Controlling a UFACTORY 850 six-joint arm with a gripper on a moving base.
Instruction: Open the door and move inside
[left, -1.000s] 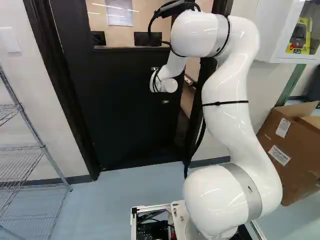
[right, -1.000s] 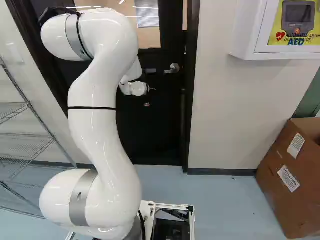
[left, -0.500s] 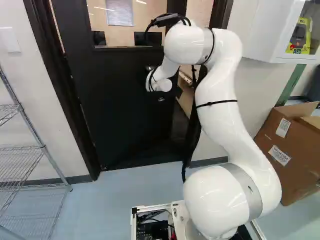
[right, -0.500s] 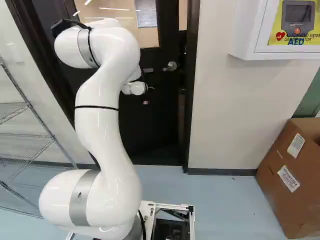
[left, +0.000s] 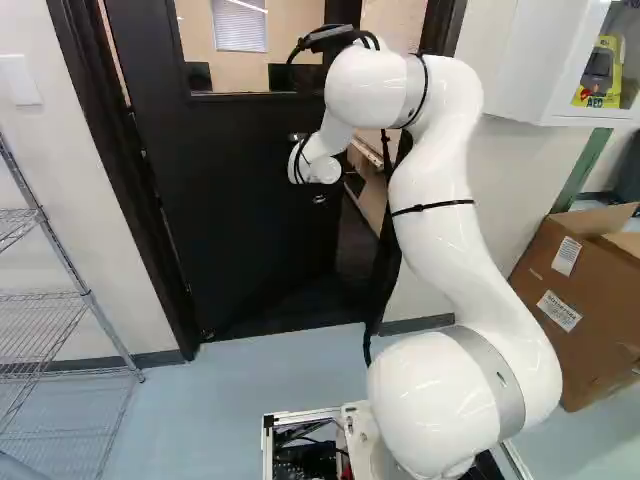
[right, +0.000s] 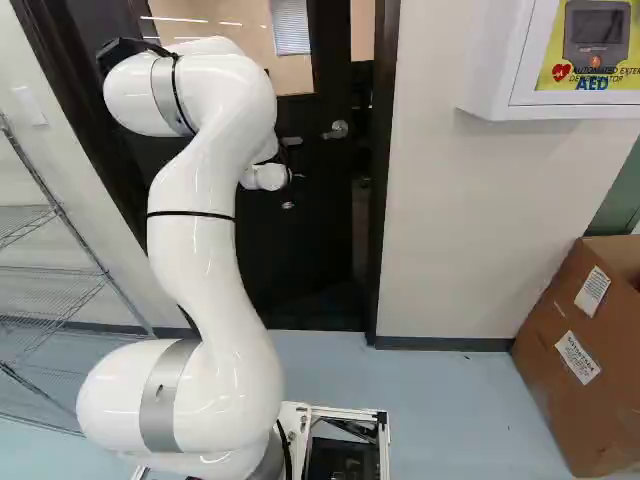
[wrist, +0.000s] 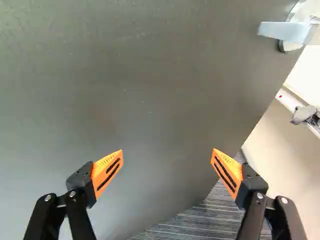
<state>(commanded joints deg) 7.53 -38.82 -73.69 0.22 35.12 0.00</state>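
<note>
The dark door (left: 240, 210) stands ajar in the left base view, swung inward, with a gap between its free edge and the frame's right side. Its lever handle (right: 338, 130) shows in the right base view. There the gripper (right: 292, 176) is mostly hidden behind the white wrist, near the door below the handle. In the wrist view the gripper (wrist: 167, 152) is open, its orange pads wide apart and nothing held. The door's flat face (wrist: 140, 90) fills the space ahead; whether the fingers touch it, I cannot tell. The handle (wrist: 287, 31) lies off beyond the right-hand finger.
A wire shelf (left: 45, 300) stands left of the doorway. To its right are a white AED cabinet (right: 540, 112) on the wall and a cardboard box (right: 580, 350) on the floor. Through the gap, carpet (wrist: 200, 220) and a pale wall show.
The door has swung farther inward and the gap at its free edge is wider. My upper arm and wrist have shifted left in the left base view. The base has not moved.
</note>
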